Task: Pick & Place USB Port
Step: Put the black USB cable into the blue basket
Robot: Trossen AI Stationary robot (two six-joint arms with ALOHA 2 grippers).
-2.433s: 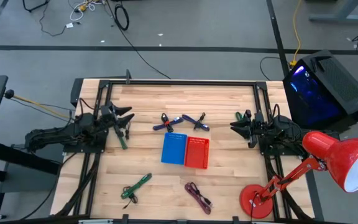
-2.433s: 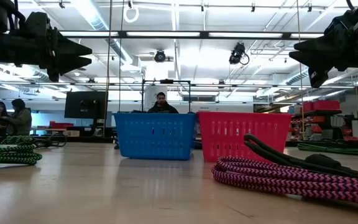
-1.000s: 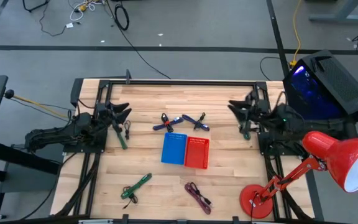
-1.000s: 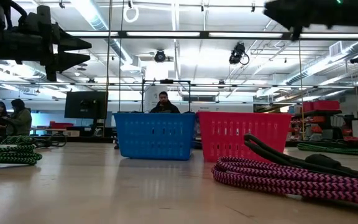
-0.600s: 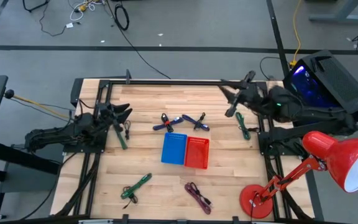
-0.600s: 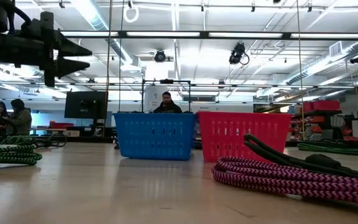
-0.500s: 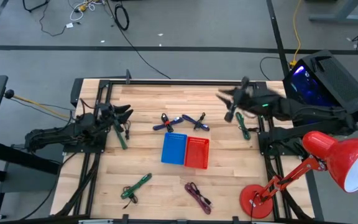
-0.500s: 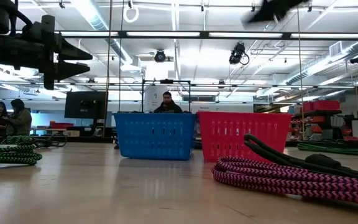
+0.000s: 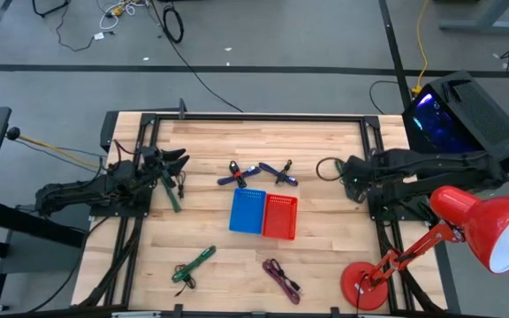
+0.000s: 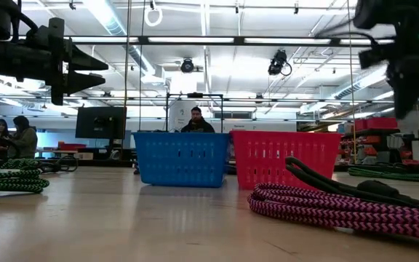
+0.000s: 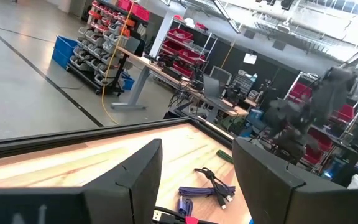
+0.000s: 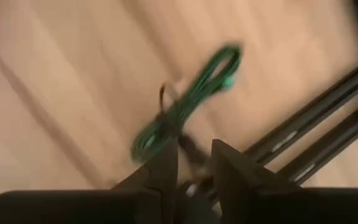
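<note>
Nearest the front edge, well short of the red basket point(image 9: 280, 216), a magenta cable point(image 9: 282, 279) and a green cable point(image 9: 192, 263) are lying on the table point(image 9: 325, 256). Beside that red basket, the blue basket point(image 9: 247, 210) is sitting touching it. Beyond both, purple-blue cables point(image 9: 259, 172) are resting. Right of the red basket, the right gripper point(image 9: 353, 183) is pointing down over another green cable point(image 12: 185, 104) (fingers slightly apart). Far left, the left gripper point(image 9: 177, 162) is hovering with fingers spread.

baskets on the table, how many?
2. The blue basket and the red basket stand side by side in the middle of the table, blue toward the left arm's side. None looks hidden.
</note>
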